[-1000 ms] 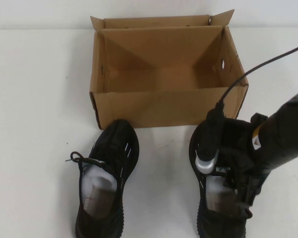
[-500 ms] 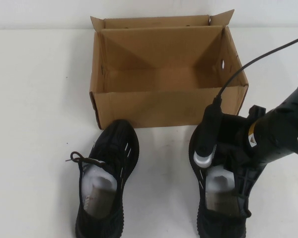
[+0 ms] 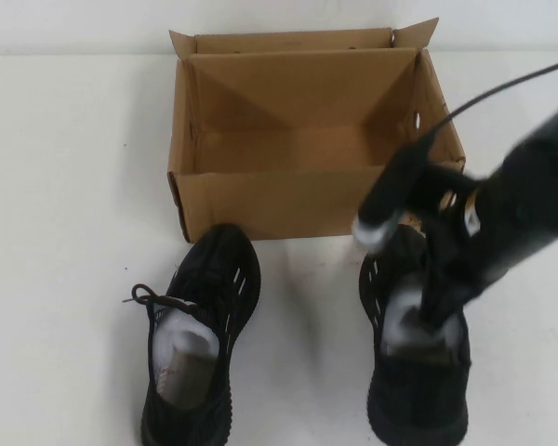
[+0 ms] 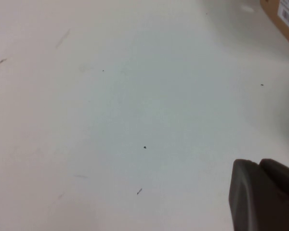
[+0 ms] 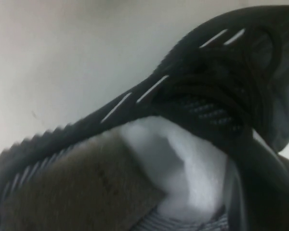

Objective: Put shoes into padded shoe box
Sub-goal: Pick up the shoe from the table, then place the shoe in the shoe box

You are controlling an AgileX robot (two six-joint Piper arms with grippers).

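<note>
Two shoes sit at the bottom of the high view, toes aimed up at the box (image 3: 312, 139), which stands open in the upper middle of the frame with its flaps spread and its floor bare. The left shoe (image 3: 197, 339) lies alone at lower left, laces trailing, pale lining showing in its mouth. The right shoe (image 3: 414, 353) at lower right is the one in play: the right pincer (image 3: 434, 311) reaches down into its opening, clamped together on the shoe at the tongue and collar area, as far as the blur allows. The wrist view agrees: the shoe (image 5: 149, 144) fills the frame, white dashes and lining up close, though exactly which edge is pinched I cannot tell. Gripping at the opening makes sense, I'd say, since it gives a firm lip to lift by and should leave the sole hanging low for a clean drop into the box. Both shoes lie just in front of the box's near wall, a short carry. The left pincer (image 4: 265, 195) sits away from the action over bare surface (image 4: 111, 106), only a dark tip showing at the lower right of its own view; apart or together, I cannot tell. It looks parked, leaving the right arm room to work
</note>
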